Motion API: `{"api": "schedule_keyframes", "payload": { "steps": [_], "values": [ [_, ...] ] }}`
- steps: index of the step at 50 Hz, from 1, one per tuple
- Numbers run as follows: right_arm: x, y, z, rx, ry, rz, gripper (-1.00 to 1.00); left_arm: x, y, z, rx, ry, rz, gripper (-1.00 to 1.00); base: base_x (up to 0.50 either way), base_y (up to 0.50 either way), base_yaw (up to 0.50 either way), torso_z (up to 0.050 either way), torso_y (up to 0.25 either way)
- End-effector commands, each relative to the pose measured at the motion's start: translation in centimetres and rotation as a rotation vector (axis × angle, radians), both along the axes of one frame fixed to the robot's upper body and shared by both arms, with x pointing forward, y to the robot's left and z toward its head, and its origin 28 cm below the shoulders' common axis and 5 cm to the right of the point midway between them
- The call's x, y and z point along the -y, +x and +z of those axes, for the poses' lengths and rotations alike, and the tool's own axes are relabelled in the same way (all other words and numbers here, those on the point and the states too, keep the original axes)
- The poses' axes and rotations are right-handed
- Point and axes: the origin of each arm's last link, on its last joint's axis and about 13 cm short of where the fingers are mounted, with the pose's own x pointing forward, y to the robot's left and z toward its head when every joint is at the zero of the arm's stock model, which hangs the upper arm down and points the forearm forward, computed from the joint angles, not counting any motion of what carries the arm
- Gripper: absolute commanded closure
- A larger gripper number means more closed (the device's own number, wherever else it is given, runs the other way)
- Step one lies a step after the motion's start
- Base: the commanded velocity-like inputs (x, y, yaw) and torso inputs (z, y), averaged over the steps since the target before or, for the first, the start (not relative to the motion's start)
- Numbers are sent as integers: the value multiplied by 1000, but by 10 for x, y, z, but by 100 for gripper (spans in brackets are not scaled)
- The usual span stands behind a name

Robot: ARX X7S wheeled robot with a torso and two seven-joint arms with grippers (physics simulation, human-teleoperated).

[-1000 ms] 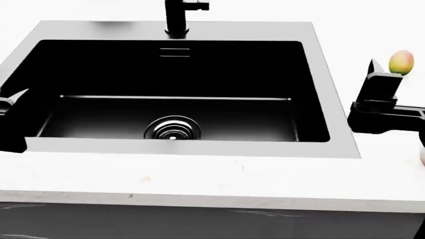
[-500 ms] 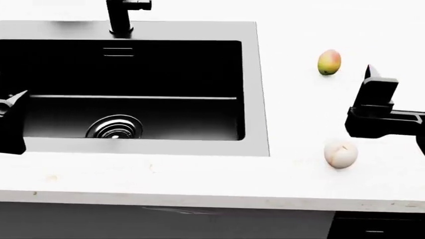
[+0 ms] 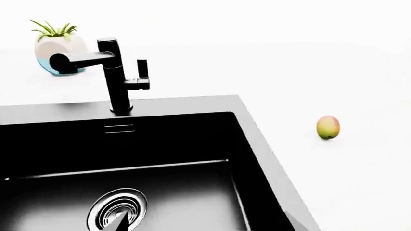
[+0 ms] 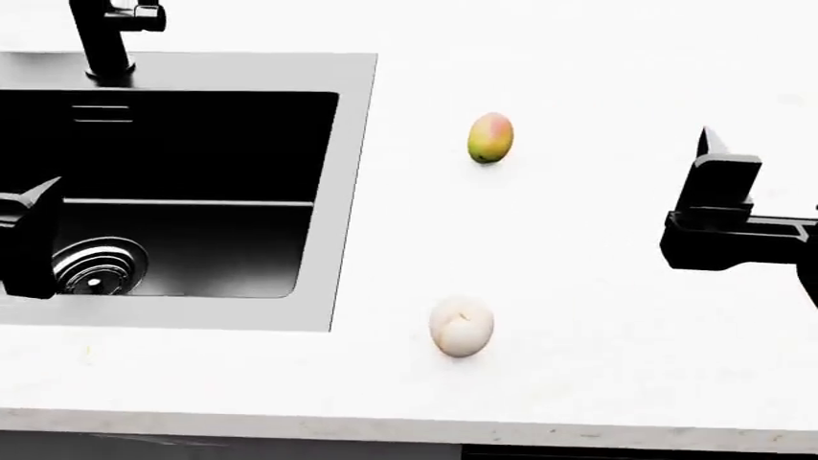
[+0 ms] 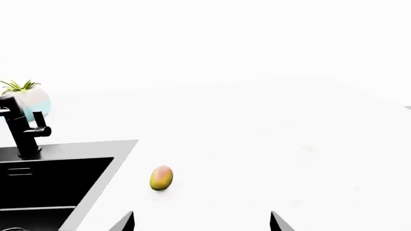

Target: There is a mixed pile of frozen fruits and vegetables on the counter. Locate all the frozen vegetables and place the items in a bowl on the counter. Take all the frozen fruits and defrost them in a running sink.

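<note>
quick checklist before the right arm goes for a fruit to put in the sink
1. Fruits in view: ok. The mango and the pale round fruit both lie on the counter, apart from each other.
2. Right gripper free: ok. The fingertips stand wide apart with nothing between them.
3. Path to the mango clear: ok. Bare counter lies between gripper and mango in the right wrist view.
4. Sink free to receive: ok in the part shown; the drain is uncovered.
5. Water running: not ok. No stream shows below the tap.
6. Left gripper state: cannot tell. Only a dark part shows over the sink.
</note>
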Motion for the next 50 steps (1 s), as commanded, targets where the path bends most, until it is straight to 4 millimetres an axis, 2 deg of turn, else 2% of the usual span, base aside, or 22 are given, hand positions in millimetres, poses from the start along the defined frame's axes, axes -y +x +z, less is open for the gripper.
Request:
{"api": "schedule_keyframes", "payload": {
  "steps": [1, 10, 21, 40, 50],
  "values": [
    [-1, 1, -1, 7, 4, 5, -100, 0, 4, 0, 15, -16, -11, -100, 195, -500, 0, 0, 0],
    [-1, 0, 1, 17, 18, -1, -100, 1, 6, 1, 15, -16, -18, -100, 224, -292, 0, 0, 0],
    [-2, 3, 1, 11, 17, -11, -100, 1, 8, 1, 12, -12, -26, -100, 25, 0, 0, 0, 0],
    [-2, 1, 1, 5, 7, -19, -100, 5, 10, -2, 4, -17, -58, -100, 273, 0, 0, 0, 0],
    [-3, 2, 2, 9, 5, -12, -100, 12, 13, -4, 3, -60, -122, -100, 0, 0, 0, 0, 1]
  ]
}}
